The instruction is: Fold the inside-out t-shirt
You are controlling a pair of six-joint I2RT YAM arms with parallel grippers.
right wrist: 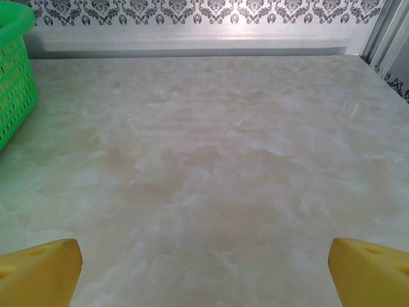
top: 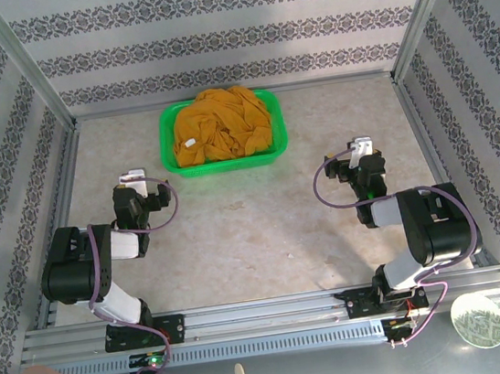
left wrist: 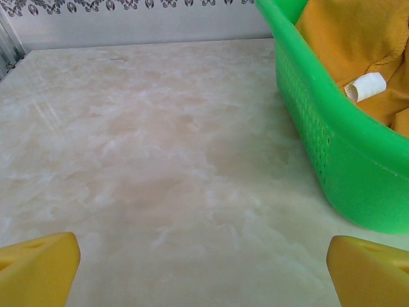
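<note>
t-shirt (top: 223,124) bunched in green basket (top: 229,165), left pincer (top: 132,177) and right pincer (top: 362,146) both spread apart, empty

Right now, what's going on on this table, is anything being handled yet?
Nothing is being handled yet. The t-shirt lies bunched up in the green basket at the far side of the table, with its white label showing. The left claw and right claw are both open and empty, one to each side of the basket and slightly nearer. Folding has not started.
</note>
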